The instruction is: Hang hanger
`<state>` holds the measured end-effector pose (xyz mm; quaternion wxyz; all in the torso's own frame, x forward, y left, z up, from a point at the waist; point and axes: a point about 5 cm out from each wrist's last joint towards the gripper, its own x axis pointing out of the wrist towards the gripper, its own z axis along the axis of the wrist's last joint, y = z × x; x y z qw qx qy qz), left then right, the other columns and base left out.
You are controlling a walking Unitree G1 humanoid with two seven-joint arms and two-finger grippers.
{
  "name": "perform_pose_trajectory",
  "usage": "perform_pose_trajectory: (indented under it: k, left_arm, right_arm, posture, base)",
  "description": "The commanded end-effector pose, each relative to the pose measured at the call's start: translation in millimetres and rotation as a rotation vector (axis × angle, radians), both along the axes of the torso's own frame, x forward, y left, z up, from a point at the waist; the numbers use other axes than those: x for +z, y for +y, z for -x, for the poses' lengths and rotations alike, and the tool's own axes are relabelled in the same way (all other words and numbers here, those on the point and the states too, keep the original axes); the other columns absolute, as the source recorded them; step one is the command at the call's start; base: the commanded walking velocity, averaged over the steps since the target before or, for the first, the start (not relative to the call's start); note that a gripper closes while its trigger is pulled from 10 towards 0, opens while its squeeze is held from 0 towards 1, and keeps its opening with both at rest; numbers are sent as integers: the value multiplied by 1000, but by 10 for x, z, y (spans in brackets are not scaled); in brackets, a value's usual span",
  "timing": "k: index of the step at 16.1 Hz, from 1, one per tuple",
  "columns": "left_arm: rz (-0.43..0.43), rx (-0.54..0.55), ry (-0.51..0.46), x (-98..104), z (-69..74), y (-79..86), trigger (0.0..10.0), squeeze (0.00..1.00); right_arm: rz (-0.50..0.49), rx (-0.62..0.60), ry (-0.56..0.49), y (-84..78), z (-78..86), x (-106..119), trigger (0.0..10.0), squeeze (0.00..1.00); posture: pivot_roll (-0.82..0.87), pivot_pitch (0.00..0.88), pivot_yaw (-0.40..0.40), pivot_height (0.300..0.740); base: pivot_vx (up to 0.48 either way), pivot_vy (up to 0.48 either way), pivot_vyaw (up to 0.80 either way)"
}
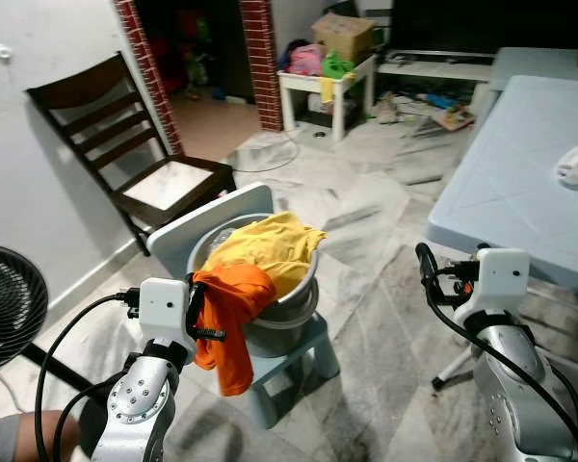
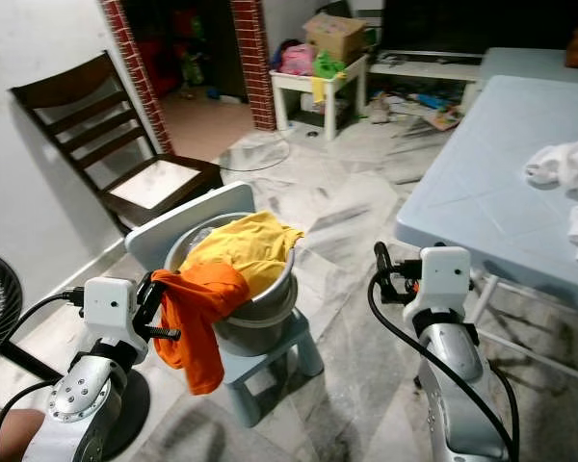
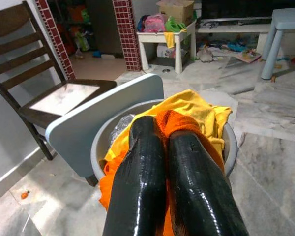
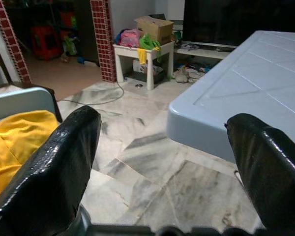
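left gripper [image 3: 167, 147] clenched on orange shirt [image 1: 229, 318], cloth hanging straight down off the grey tub's [image 1: 289, 303] rim, yellow garment [image 1: 270, 245] heaped inside, right gripper [image 4: 162, 162] spread wide beside the tub, blue table [image 1: 520, 192] beyond

No text, label, brand, number or sign can be read on anything here. The cardboard box [image 1: 344, 37] on the small white table [image 1: 326, 79] carries nothing legible, and the clutter on the floor is too small to tell.

The orange garment [image 3: 174, 123] hangs mostly in plain view from the left end effector [image 3: 164, 147]; no hanger can be made out.
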<state>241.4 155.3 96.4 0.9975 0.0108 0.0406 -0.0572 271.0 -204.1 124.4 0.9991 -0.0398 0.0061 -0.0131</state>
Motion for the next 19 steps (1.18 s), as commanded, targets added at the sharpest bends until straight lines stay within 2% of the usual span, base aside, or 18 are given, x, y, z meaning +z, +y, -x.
perform_pose_trajectory:
  k: [1, 13, 16, 19]
  left_arm:
    - [-10, 8, 10, -26, 8, 51, 10000, 0]
    - [-6, 20, 2, -1, -33, 53, 10000, 0]
    - [9, -5, -9, 11, -50, 38, 10000, 0]
    - [50, -40, -58, 122, -128, 10, 10000, 0]
  right_arm:
    - [-5, 29, -3, 71, -10, 19, 10000, 0]
    - [19, 48, -11, 90, -36, 69, 10000, 0]
    - [35, 53, -17, 90, -38, 81, 10000, 0]
    - [54, 59, -40, 68, -110, 154, 10000, 0]
  posture:
    - [-146, 0, 138, 740]
    - [-144, 0, 132, 740]
    - [-144, 0, 132, 740]
    - [-151, 0, 130, 740]
  base:
    - [-262, 0, 0]
    - [-261, 0, 0]
    - [0, 0, 0]
    - [0, 0, 0]
